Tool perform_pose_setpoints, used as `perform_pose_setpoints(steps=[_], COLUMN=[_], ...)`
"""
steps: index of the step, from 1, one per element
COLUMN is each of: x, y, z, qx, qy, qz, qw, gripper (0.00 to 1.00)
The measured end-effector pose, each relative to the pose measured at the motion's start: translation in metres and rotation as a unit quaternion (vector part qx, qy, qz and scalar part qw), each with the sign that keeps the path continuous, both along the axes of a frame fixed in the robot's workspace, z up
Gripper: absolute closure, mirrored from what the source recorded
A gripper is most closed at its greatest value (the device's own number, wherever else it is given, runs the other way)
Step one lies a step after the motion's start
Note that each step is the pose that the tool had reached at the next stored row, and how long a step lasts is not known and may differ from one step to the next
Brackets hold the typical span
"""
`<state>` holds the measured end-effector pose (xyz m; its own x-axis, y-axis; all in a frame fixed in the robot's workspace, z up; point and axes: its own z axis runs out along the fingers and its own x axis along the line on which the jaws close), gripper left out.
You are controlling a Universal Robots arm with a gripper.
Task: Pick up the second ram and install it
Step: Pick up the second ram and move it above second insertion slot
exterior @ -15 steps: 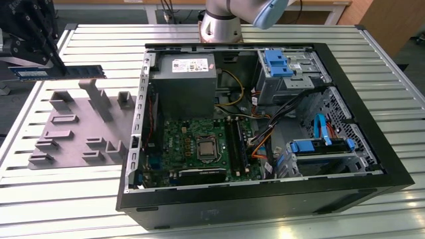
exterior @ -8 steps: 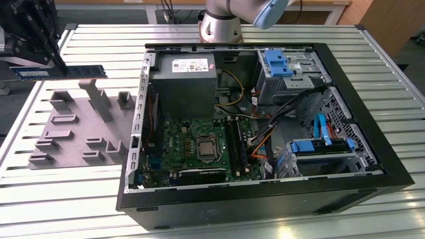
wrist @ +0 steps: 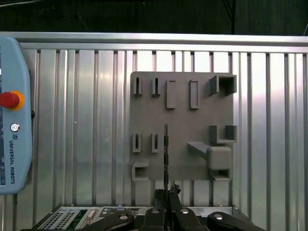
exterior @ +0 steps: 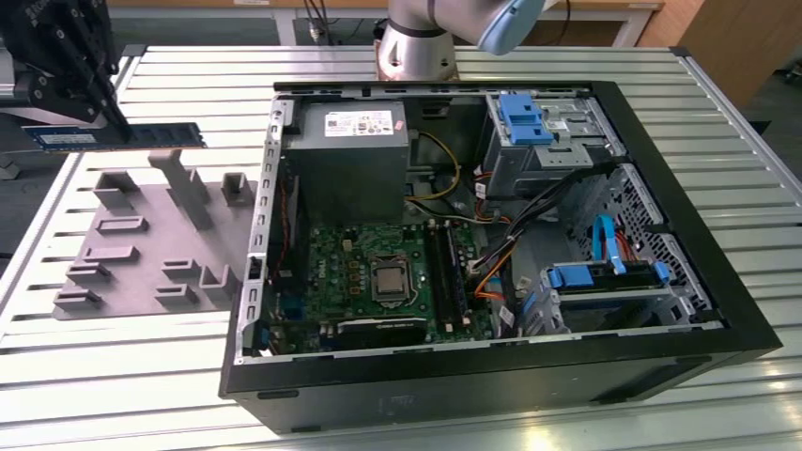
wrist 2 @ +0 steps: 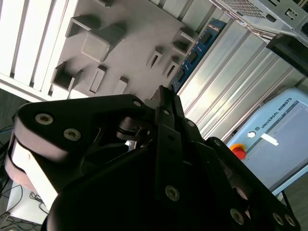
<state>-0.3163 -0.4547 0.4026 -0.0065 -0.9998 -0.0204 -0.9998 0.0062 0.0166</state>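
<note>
The second ram (exterior: 157, 136) is a thin blue-green stick with dark chips. It hangs level in the air over the far edge of the grey moulded fixture (exterior: 150, 249), at the exterior view's left. My gripper (exterior: 120, 137) is shut on it near its middle. In the second wrist view the ram (wrist 2: 198, 50) sticks out past the fingertips (wrist 2: 166, 96). The first wrist view shows the ram (wrist: 166, 149) edge-on, as a thin line above the fixture (wrist: 183, 110), with the gripper (wrist: 166, 191) clamped on it.
An open black computer case (exterior: 701, 282) lies on the slatted metal table (exterior: 188, 66), to the right of the fixture in the exterior view. Its green motherboard (exterior: 363, 254) carries long black slot rails (exterior: 445, 272). A pendant with a red button (wrist: 8, 99) lies on the table.
</note>
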Motion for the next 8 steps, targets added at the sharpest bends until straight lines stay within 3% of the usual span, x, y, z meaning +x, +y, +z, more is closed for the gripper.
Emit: perform_pose_setpoints(steps=[8], x=[0.0109], y=[0.0], z=[0.0], qx=[0.0], qy=[0.0], qz=[0.0], qw=[1.0], gripper=[0.86])
